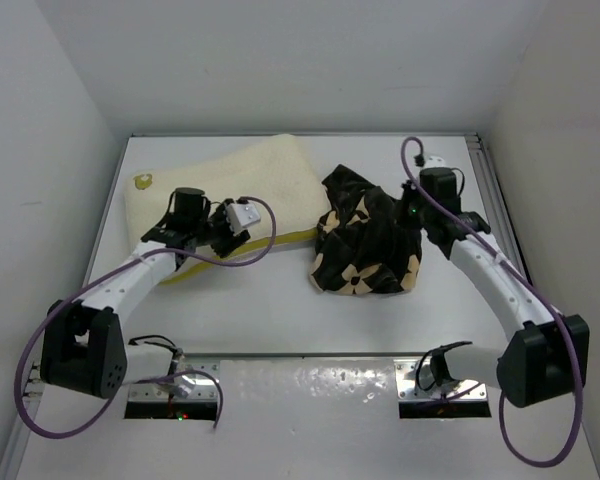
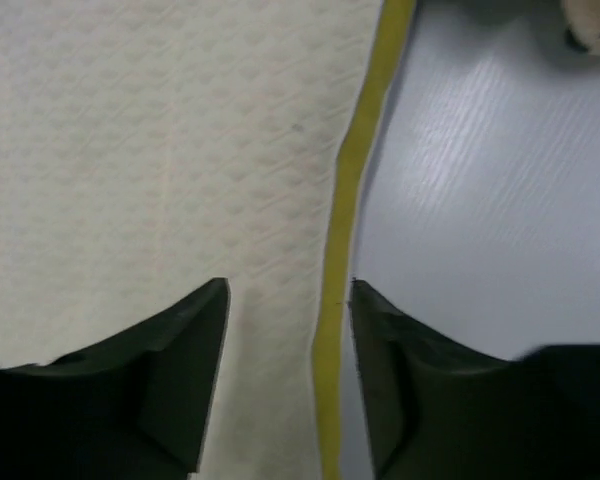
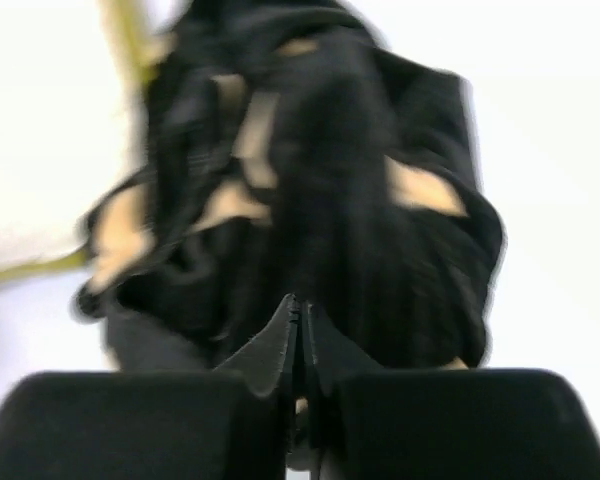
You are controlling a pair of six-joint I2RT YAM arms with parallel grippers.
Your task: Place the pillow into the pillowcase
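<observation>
The pillow [image 1: 230, 175] lies cream-white at the back left of the table, its gold emblem [image 1: 142, 182] at the far left corner. My left gripper [image 1: 220, 238] is open low over its near edge. In the left wrist view the open gripper [image 2: 288, 290] straddles the yellow side band [image 2: 355, 170] beside the cream top [image 2: 160, 150]. The pillowcase [image 1: 365, 245] is a crumpled black heap with tan flowers, right of the pillow. My right gripper [image 1: 412, 218] is at its right side. In the right wrist view the gripper [image 3: 300, 305] is shut on the dark pillowcase fabric [image 3: 330, 180].
White walls enclose the table on the left, back and right. A raised table rim [image 1: 485, 170] runs along the right side. A corner of the pillowcase [image 2: 590, 25] shows at the top right of the left wrist view. Both arm bases stand at the near edge.
</observation>
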